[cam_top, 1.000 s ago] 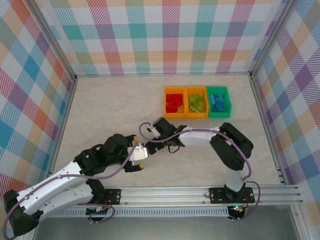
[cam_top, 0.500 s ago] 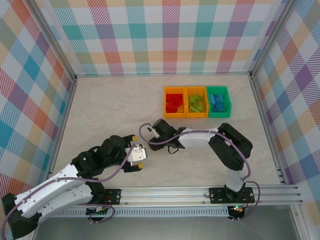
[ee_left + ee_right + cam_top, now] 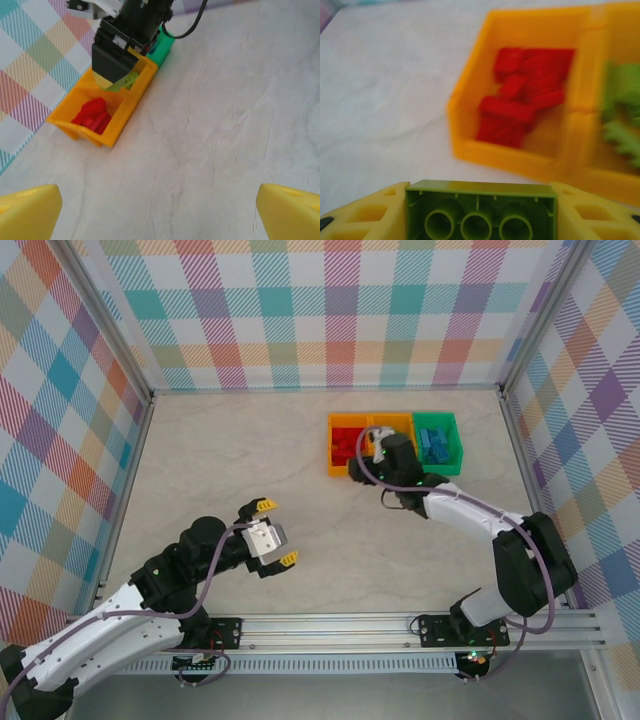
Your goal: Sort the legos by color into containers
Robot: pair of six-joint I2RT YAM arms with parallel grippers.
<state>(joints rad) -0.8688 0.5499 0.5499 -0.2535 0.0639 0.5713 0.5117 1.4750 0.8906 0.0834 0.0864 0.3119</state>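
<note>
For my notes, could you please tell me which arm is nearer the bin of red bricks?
Right. The right arm hangs beside the red-brick bin, over the middle bin, gripping a green brick; the left arm sits far off.

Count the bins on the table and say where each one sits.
3, side by side at far right: left orange bin, with red bricks; middle orange bin, under the right gripper; green bin rightmost.

Light is bright, even and diffuse; the table [image 3: 220,450] carries only faint soft shadows beside the arms. The top view is sharp. The right wrist view is blurred across the bins [image 3: 505,159], the near green brick [image 3: 480,205] somewhat sharper.
</note>
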